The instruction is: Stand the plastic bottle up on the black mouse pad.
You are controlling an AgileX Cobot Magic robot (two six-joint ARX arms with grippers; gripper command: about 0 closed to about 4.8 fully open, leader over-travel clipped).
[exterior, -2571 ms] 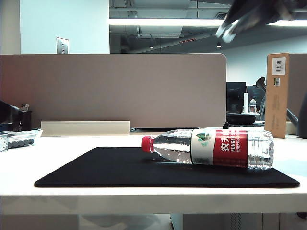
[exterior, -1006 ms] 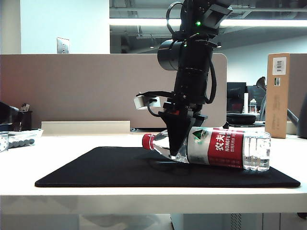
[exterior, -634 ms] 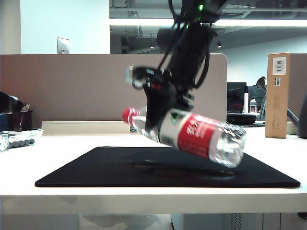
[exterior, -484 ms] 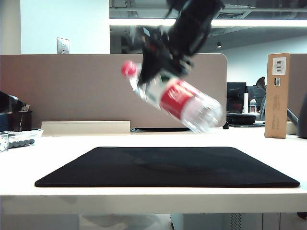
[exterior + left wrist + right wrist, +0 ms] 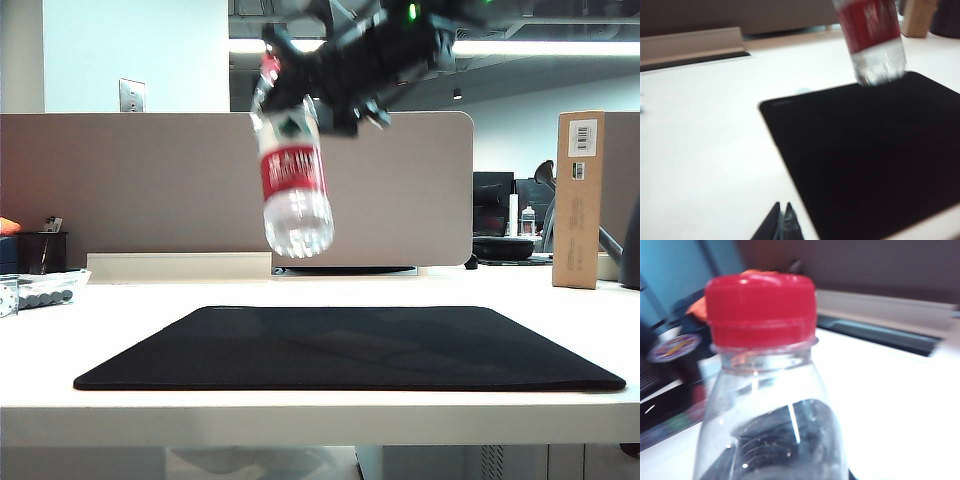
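Observation:
The plastic bottle (image 5: 293,180), clear with a red-and-white label, hangs in the air nearly upright, red cap on top and base tilted slightly toward the camera. It is well above the black mouse pad (image 5: 350,350), over its left-middle part. My right gripper (image 5: 305,100) is shut on the bottle's shoulder just under the cap. The right wrist view is filled by the red cap (image 5: 760,310) and clear neck (image 5: 765,390). The left wrist view shows the bottle's lower half (image 5: 870,35) above the mouse pad (image 5: 875,160). My left gripper (image 5: 782,206) is shut and empty, low over the white table beside the pad.
A beige partition (image 5: 200,190) runs behind the table. A tall cardboard box (image 5: 578,200) stands at the back right. A clear bag of dark pieces (image 5: 40,290) and a dark cup (image 5: 40,250) sit at the far left. The table's front edge lies just before the pad.
The right gripper closed on the bottle lying on the pad, lifted it and swung it up and to the left, turning it from lying flat to nearly upright.

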